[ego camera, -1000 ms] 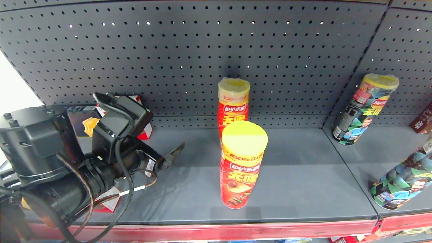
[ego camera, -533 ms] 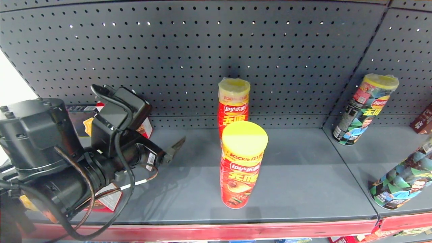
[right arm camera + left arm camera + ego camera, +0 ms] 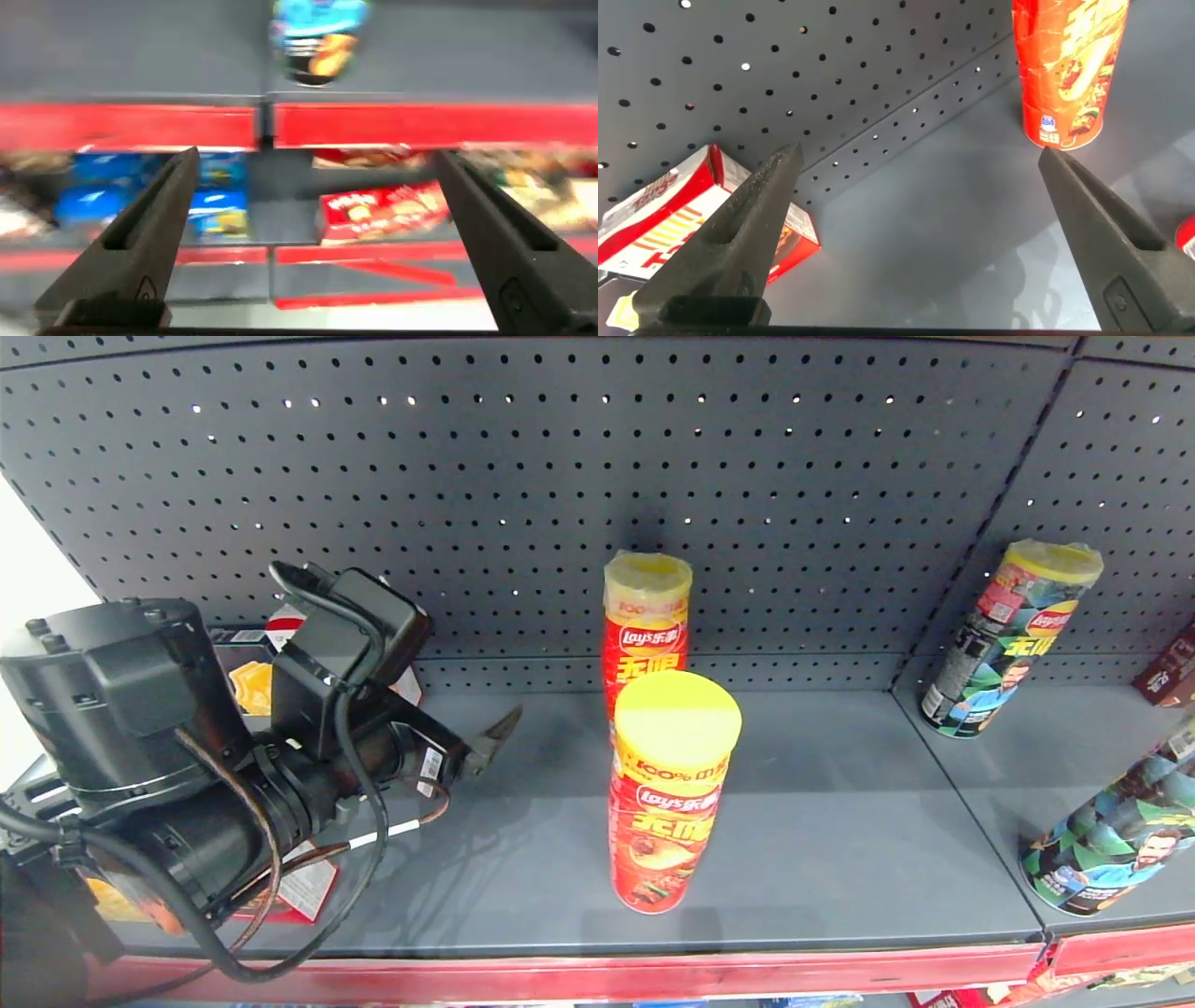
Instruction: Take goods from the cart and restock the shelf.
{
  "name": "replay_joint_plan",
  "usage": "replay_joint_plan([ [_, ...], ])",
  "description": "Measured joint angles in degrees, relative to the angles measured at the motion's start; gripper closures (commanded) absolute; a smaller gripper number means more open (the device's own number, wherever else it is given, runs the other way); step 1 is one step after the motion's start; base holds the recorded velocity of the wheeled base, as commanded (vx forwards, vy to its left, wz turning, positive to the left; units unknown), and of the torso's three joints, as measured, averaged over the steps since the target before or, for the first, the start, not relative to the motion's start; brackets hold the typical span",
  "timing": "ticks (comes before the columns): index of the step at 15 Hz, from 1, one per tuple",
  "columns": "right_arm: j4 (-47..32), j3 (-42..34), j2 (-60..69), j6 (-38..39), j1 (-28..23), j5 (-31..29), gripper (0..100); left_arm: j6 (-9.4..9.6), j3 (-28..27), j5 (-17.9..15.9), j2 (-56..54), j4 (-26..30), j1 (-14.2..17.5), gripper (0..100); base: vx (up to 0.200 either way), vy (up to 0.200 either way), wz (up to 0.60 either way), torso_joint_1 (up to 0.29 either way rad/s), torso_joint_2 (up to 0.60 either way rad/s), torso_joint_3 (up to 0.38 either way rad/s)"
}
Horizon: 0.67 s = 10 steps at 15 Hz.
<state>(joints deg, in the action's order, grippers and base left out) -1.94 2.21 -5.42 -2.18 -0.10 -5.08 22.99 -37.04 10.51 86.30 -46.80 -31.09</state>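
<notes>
1. The shelf (image 3: 840, 821) holds the goods: a front can (image 3: 672, 793) near its edge and a rear can (image 3: 646, 616) right behind it.
2. My left gripper (image 3: 920, 157) hangs over the shelf beside them, fingers spread wide and empty.
3. My right gripper (image 3: 318, 157) is also spread and empty, facing the lower shelves (image 3: 280, 224).
4. I judge I'm between placements. Next I need the cart, backing out without clipping the front can.
</notes>
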Motion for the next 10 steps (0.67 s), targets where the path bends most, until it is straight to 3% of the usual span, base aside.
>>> replay_joint_plan([
  [2, 5.6, -1.0, 2.6, 2.7, -0.8, -0.5, 0, 0.02, 0.0, 0.0, 0.0, 0.0, -0.1, 0, 0.000, 0.000, 0.00, 0.000, 0.00, 0.000],
  [5, 1.6, -2.0, 4.6, 1.0, -0.7, 5.0, 0, 0.02, -0.7, -0.1, 0.4, 0.0, -0.3, 0, 0.000, 0.000, 0.00, 0.000, 0.00, 0.000],
  [10, 1.3, -2.1, 4.5, 1.3, -1.3, 5.0, 0, 0.02, -0.9, -0.1, 0.4, 0.1, -0.5, 0, 0.000, 0.000, 0.00, 0.000, 0.00, 0.000],
])
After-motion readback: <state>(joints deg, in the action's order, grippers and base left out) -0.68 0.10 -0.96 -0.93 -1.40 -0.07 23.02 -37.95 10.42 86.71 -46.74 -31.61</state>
